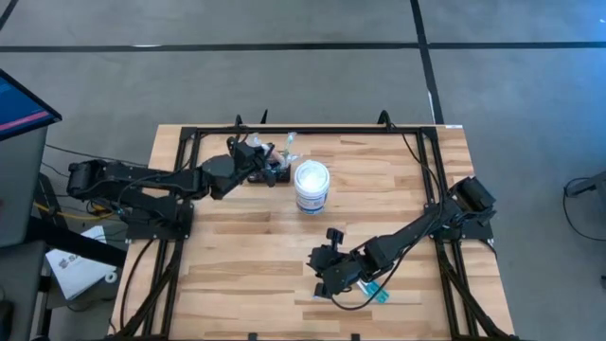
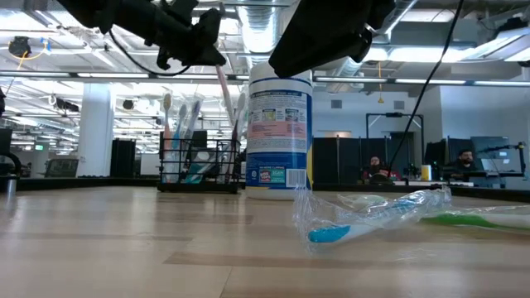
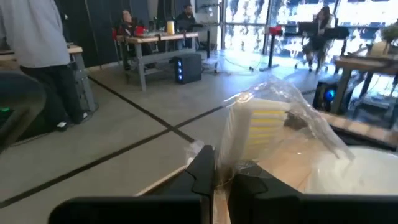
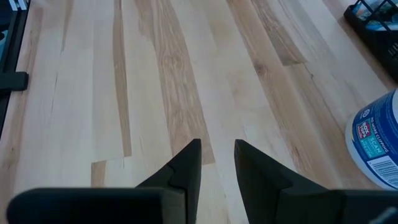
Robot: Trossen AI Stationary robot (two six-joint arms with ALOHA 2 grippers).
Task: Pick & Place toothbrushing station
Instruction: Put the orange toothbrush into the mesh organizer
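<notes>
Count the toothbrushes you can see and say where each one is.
At least 6: four stand in the black wire rack, one wrapped in the left gripper above that rack, one wrapped toothbrush lying on the table near the right gripper. The rack may hide more.

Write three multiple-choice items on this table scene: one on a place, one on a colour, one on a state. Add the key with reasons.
1. Where does the rack stand?
A. beside the tub, at the table's far side
B. under the right gripper
C. on the floor

2. What colour is the head of the wrapped toothbrush lying near the low camera?
A. red
B. blue
C. black

3. What state is the left gripper in?
A. wide open, empty
B. shut on a wrapped toothbrush
C. shut on the tub's lid

Key: 1 A, the high view shows rack and tub side by side. 2 B, the low view shows a blue head. 3 B, the left wrist view shows fingers pinching clear wrapping.
</notes>
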